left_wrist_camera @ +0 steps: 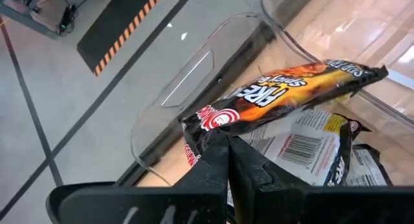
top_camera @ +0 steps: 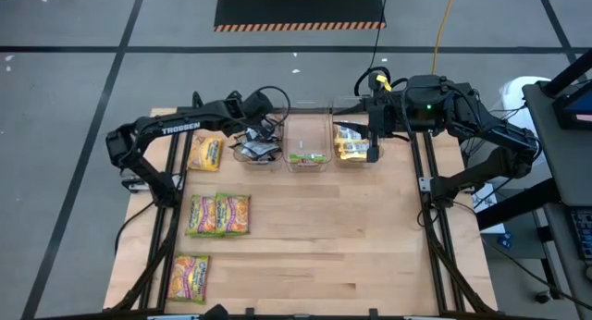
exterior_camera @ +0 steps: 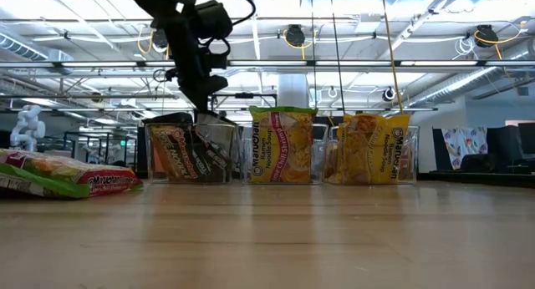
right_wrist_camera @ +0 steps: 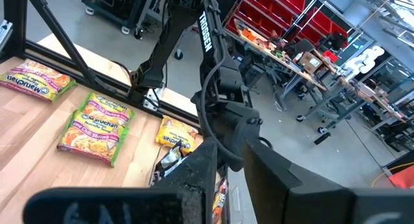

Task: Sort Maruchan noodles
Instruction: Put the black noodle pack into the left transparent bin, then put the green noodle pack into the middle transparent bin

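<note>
Three clear bins stand in a row at the table's far side. The left bin (top_camera: 243, 159) holds black Maruchan noodles, the middle bin (top_camera: 289, 140) a lime-green packet (exterior_camera: 279, 145), the right bin (top_camera: 339, 159) yellow ones (exterior_camera: 368, 147). My left gripper (left_wrist_camera: 228, 138) reaches down into the left bin, shut on a black and red-orange packet (left_wrist_camera: 291, 88). My right gripper (top_camera: 373, 152) hovers above the right bin, slightly open with nothing between its fingers. One yellow packet (top_camera: 205, 153) and three lime-green ones (top_camera: 219, 215) lie flat on the table's left side. My left gripper pinches the black packet by its short end beside the red logo (left_wrist_camera: 206, 123), between its two fingers. The fingers slant down from the table's left. The packet reaches away from them, tilted, over the other black packets (left_wrist_camera: 304, 149) in the left bin; whether it rests on them I cannot tell.
Black frame rails (top_camera: 435, 237) run along both sides of the table. Bare wood (top_camera: 342, 237) takes up the middle and right of the table. A third lime-green packet (top_camera: 191, 278) lies near the front left corner.
</note>
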{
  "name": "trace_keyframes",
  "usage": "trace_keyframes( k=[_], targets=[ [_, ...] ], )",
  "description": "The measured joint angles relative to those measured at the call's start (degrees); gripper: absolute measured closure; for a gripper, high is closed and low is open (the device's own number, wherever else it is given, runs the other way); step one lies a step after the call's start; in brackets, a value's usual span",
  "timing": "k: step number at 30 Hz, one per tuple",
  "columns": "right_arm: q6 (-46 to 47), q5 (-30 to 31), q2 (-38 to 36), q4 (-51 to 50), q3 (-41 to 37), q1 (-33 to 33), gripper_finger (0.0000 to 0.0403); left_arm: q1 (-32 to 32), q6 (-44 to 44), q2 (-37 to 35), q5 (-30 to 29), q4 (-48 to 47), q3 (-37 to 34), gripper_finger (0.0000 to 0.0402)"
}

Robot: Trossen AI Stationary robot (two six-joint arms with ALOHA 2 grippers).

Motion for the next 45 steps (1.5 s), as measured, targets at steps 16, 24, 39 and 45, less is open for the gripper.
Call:
trace_keyframes(
  k=[16,24,39,45],
  targets=[
    [0.0,0.0,0.0,0.0,0.0,0.0,0.0334,-0.2,-0.5,-0.3,0.1,-0.3,0.0,0.0377],
    [0.3,0.0,0.0,0.0,0.0,0.0,0.0334,-1.7,1.2,-2.7,0.8,-1.2,0.0,0.0374],
    [0.0,-0.2,6.3,6.2,0.0,3.1,0.0335,-12.7,-5.7,-29.0,11.9,-11.2,0.0,0.0373],
    [-1.8,-0.2,12.8,15.0,0.0,6.1,0.0335,-19.9,-8.1,-39.8,11.8,-11.8,0.0,0.0373]
  ],
)
